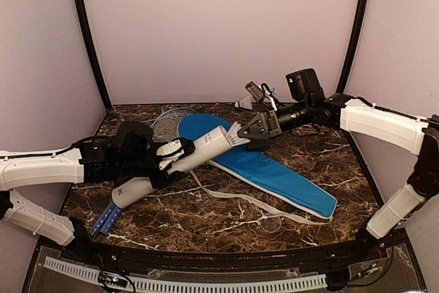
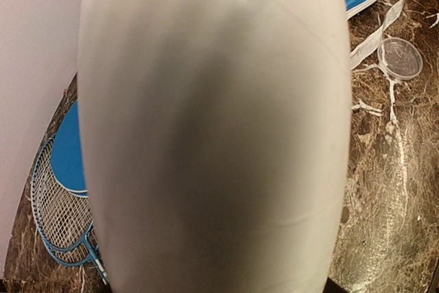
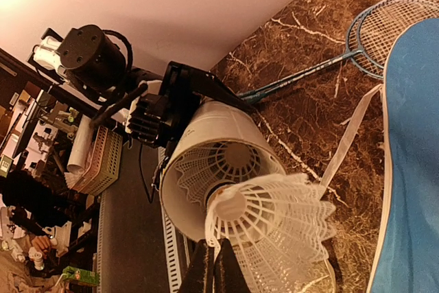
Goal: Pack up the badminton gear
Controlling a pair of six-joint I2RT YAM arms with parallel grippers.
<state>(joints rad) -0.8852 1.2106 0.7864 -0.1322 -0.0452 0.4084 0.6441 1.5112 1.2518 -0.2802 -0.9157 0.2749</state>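
Left tool (image 1: 170, 157) is clamped round the middle of the white tube (image 1: 206, 143), holding it tilted up off the worktop (image 1: 226, 231) with the open mouth facing the other arm. From the left wrist cam I get basically nothing: the tube fills the frame as a blurry grey-white blob and I can't see the fingers at all.

Right tool (image 3: 212, 255) is pinched on the feather skirt of a shuttlecock (image 3: 274, 228), right at the tube mouth with the cork end pointing in. Only the fingertips show, cut off at the bottom edge. A second shuttlecock (image 3: 223, 164) sits a little way down inside the tube.

The blue bag (image 1: 274, 169) lies flat and diagonal across the worktop, and the tube and tools cover its wide end from above. Its white strap (image 2: 374, 29) trails loose beside it. The rackets (image 1: 168, 120) lie under the left arm: the string heads poke out behind the bag and the blue grips (image 1: 106, 221) stick out near the front edge, but the shafts are hidden.

A third shuttlecock (image 1: 243, 104) is near the back wall, too small to see well. There's a clear disc (image 2: 401, 58) flat on the worktop near the strap.
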